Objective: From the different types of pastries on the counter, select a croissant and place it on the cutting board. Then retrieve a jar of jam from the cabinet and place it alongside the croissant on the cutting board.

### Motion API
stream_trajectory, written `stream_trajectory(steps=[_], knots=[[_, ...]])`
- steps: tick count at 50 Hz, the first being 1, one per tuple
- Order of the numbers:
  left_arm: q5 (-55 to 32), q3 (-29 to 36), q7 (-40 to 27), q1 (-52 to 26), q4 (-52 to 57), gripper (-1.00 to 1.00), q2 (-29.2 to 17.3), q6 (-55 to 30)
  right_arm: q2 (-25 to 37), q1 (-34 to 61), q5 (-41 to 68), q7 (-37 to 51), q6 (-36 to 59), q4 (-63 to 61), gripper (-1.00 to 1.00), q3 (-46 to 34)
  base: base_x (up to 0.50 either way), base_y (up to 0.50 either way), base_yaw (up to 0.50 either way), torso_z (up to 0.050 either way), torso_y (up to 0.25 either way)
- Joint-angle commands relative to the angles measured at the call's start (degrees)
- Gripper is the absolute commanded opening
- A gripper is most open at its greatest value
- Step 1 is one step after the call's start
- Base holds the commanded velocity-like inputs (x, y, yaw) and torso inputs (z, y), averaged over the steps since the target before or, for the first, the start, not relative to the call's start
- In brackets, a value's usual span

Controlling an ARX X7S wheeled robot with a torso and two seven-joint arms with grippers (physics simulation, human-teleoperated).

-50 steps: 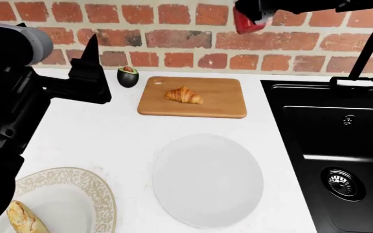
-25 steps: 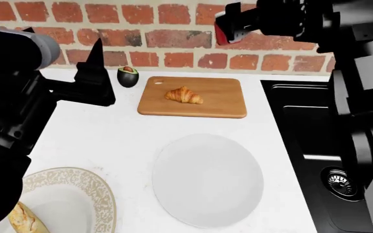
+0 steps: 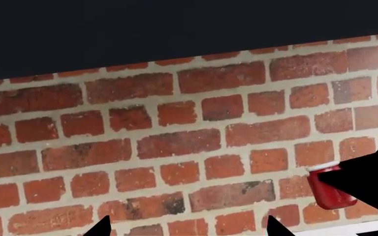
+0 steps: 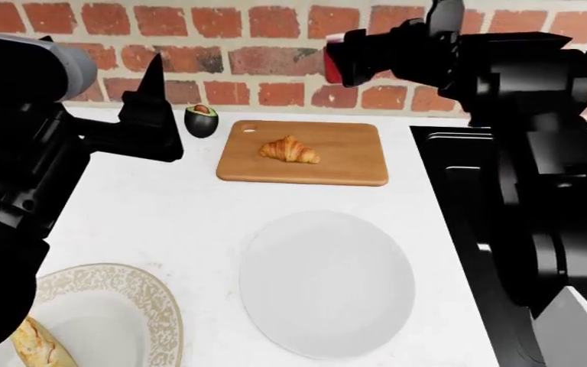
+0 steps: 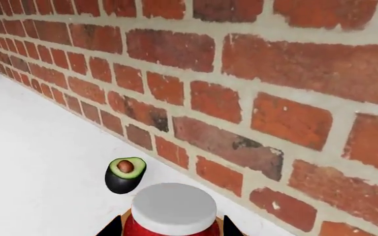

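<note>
Right gripper (image 4: 360,53) is clamped on the jam jar (image 4: 342,55), high at 1 o'clock from the croissant (image 4: 290,149). I'd lower it gently onto bare board (image 4: 350,157) beside the croissant, upright.

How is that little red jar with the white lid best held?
Around its round body, below the white lid, coming from the side with one of the jaws on each flank. The red jam jar sits this way in the right gripper; its straight cylindrical walls suit opposing jaws.
</note>
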Motion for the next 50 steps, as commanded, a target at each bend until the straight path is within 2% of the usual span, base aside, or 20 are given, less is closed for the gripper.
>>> stream_trajectory(steps=[1,14,27,35,50], knots=[[0.12,0.32,-0.05,-0.35,-0.12,1.0,0.21,-0.09,-0.19,-2.5,-0.85,0.23,-5.05,-0.06,-1.0,4.54,0.0,0.0,0.0,0.0,0.0],[0.41,0.38,0.18,0.02,-0.14,1.0,0.15,0.25,0.0,-4.37,-3.3,1.44,-4.81,-0.04,-1.0,2.78,0.0,0.0,0.0,0.001,0.001],[0.39,0.39,0.14,0.06,-0.17,1.0,0.03,0.39,0.03,-1.97,-3.46,1.67,-1.07,-0.04,-1.0,1.89,0.0,0.0,0.0,0.0,0.001],[1.68,1.12,0.79,0.35,-0.47,1.0,0.43,0.44,-0.27,-7.98,-1.6,2.1,-10.12,-0.03,-1.0,5.16,0.0,0.0,0.0,0.0,0.001],[3.56,1.75,1.91,0.31,0.46,1.0,-0.07,0.46,-0.41,-10.13,-3.14,2.49,-13.83,-0.02,-1.0,5.5,0.0,0.0,0.0,0.0,0.001]])
